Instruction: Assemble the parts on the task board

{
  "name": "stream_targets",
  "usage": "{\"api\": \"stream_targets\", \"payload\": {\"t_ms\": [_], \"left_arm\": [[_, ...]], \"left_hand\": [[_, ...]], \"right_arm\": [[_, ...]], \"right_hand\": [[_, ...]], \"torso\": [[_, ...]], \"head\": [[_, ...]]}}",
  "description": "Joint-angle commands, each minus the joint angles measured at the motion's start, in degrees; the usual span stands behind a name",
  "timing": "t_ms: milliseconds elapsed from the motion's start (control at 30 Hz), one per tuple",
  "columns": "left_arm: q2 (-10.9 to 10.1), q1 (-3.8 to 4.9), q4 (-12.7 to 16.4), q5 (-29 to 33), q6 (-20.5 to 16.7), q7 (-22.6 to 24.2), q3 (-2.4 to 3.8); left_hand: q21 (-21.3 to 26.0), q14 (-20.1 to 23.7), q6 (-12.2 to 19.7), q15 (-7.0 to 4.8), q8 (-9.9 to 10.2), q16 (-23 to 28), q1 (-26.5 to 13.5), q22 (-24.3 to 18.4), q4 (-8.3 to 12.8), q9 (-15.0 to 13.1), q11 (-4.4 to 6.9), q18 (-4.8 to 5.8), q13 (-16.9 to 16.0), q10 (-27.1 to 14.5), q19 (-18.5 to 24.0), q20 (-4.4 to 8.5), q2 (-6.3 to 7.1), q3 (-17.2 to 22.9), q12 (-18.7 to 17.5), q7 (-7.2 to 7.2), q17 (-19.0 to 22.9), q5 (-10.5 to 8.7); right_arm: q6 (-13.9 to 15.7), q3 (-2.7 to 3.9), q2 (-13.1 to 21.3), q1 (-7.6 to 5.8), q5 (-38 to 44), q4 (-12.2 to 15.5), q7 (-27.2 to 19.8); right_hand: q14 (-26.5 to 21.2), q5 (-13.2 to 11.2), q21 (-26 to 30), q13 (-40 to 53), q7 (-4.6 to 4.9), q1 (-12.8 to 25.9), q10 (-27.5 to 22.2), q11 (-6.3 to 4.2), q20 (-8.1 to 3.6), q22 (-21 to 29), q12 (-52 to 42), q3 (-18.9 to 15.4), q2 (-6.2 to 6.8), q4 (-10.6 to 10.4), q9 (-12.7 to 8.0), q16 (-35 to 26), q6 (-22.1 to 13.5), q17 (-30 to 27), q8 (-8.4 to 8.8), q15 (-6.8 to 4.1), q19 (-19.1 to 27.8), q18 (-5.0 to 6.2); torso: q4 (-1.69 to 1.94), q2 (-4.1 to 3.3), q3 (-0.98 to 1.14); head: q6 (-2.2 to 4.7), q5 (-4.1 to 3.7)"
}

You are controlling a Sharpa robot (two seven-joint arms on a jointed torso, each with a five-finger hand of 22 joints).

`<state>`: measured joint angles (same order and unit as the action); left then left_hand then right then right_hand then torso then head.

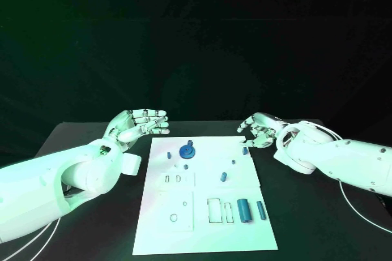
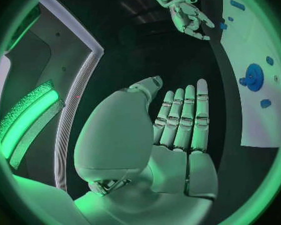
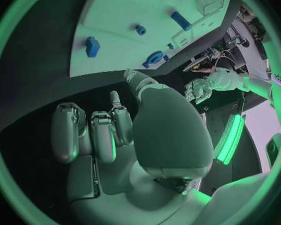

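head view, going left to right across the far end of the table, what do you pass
left hand → blue gear on the task board → small blue part near the board's right edge → right hand

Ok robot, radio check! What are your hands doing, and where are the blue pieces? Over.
Left hand open, off the board's far left corner. Right hand open, holding nothing, off its far right corner. Blue parts lie on the task board, gear untouched. Nothing blocking.

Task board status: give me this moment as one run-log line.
left hand: open, beside board's far left corner | right hand: open, beside far right corner | task board: blue gear standing, other parts loose | nothing held
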<state>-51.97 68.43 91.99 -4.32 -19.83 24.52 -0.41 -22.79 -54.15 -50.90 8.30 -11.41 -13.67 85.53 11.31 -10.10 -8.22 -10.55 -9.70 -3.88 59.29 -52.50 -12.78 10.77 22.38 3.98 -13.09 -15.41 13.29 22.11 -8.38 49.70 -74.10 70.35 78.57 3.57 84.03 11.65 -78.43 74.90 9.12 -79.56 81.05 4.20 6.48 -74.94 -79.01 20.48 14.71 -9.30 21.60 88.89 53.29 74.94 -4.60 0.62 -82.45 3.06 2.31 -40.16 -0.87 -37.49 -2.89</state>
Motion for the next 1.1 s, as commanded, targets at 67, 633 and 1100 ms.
{"api": "stream_targets", "payload": {"t_ms": [67,633,1100], "left_arm": [[0.24,0.12,-0.21,0.22,0.8,0.54,0.03],[0.57,0.1,-0.89,0.22,0.92,0.62,0.03],[0.44,0.1,-1.06,0.22,0.86,0.52,0.02]], "left_hand": [[-0.31,0.36,0.31,-0.16,0.28,0.29,-0.29,0.06,0.33,-0.02,-0.08,-0.23,0.08,-0.47,0.38,-0.17,-0.12,0.04,-0.33,-0.55,-0.09,-0.25],[-0.32,0.39,0.3,-0.15,0.26,0.32,-0.3,0.08,0.38,-0.03,-0.06,-0.22,0.07,-0.46,0.48,-0.18,-0.11,0.05,-0.3,-0.51,-0.12,-0.24],[-0.32,0.39,0.3,-0.15,0.26,0.32,-0.3,0.08,0.38,-0.03,-0.06,-0.22,0.07,-0.46,0.48,-0.18,-0.11,0.05,-0.3,-0.51,-0.12,-0.24]], "right_arm": [[-2.57,-0.04,1.06,0.36,-1.95,-1.65,-4.09],[-3.7,-0.18,0.42,3.68,-0.85,-5.4,-2.55],[-3.12,-0.2,-0.82,4.73,-1.64,-5.74,-2.36]], "right_hand": [[5.02,-0.4,0.18,5.15,-0.37,-0.86,-0.6,-0.13,-0.22,-5.66,0.5,-0.65,0.24,0.65,-0.23,-0.08,-0.92,11.02,0.63,-0.53,0.18,0.12],[5.17,0.07,-0.46,5.86,-0.12,-0.9,0.23,0.0,-0.32,-6.27,-0.44,-2.15,-0.16,0.58,-0.19,0.11,-0.69,11.67,0.25,-0.52,-0.35,-0.09],[5.31,0.63,-1.11,6.69,-0.01,-0.11,1.17,0.12,-0.22,-6.87,-1.52,-2.77,-1.12,-0.27,-0.02,0.27,0.46,12.22,-0.37,-0.39,-0.9,-0.27]], "torso": [[0.06,0.04,0.13],[0.18,0.0,-0.05],[0.07,0.04,-0.09]], "head": [[-0.19,-0.01],[-0.63,0.09],[-0.85,0.23]]}}
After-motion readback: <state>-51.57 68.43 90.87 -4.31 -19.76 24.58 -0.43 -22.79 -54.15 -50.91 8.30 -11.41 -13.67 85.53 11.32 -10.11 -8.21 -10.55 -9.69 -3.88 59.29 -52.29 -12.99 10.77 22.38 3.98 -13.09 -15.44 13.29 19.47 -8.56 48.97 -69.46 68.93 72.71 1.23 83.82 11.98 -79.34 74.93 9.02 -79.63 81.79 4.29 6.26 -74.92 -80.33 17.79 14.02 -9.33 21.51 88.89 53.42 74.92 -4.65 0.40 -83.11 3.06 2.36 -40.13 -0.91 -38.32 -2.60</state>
